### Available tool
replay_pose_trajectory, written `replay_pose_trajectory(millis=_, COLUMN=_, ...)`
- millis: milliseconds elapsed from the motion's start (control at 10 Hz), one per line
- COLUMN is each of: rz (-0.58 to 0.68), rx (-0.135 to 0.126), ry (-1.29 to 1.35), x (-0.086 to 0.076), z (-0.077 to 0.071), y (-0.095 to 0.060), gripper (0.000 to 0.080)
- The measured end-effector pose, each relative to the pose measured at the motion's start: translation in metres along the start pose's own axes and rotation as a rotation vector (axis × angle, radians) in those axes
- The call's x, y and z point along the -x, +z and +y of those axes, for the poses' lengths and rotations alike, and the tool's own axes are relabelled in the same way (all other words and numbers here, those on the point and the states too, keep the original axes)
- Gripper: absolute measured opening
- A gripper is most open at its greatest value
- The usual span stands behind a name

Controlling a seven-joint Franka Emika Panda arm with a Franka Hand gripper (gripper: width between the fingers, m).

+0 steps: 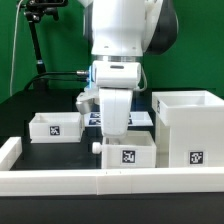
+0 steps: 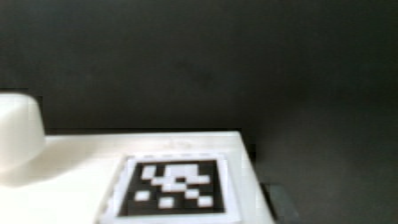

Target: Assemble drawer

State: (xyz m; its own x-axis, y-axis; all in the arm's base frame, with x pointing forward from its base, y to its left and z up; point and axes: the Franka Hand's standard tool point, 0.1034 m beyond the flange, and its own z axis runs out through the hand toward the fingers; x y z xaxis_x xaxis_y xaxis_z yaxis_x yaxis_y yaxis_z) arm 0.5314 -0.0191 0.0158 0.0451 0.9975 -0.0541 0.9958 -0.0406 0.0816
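The drawer set shows in the exterior view. The tall white casing [image 1: 190,128] stands at the exterior view's right, with a tag on its front. One knobbed tray [image 1: 130,152] sits by the front rim wall and the second tray [image 1: 55,127] sits at the left. My gripper [image 1: 117,132] reaches straight down onto the rear left part of the middle tray, and its fingertips are hidden behind the tray wall. The wrist view shows a white tray surface with its tag [image 2: 175,186] very close, and a blurred white rounded part [image 2: 15,135] beside it.
Low white rim walls run along the front [image 1: 90,181] and the left [image 1: 8,152]. The marker board [image 1: 142,119] lies behind my gripper. A black stand [image 1: 40,45] rises at the back left. Dark table [image 2: 267,70] fills the rest of the wrist view.
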Motion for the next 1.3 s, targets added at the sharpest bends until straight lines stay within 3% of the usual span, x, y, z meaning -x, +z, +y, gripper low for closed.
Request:
replay_pose_trajectory(millis=100, rz=0.005, rx=0.014, ry=0.005, x=-0.004, z=0.003, y=-0.001, gripper=0.0042)
replay_pose_trajectory(millis=1300, rz=0.002, rx=-0.003, ry=0.002, x=-0.017, z=0.003, y=0.002, gripper=0.0042)
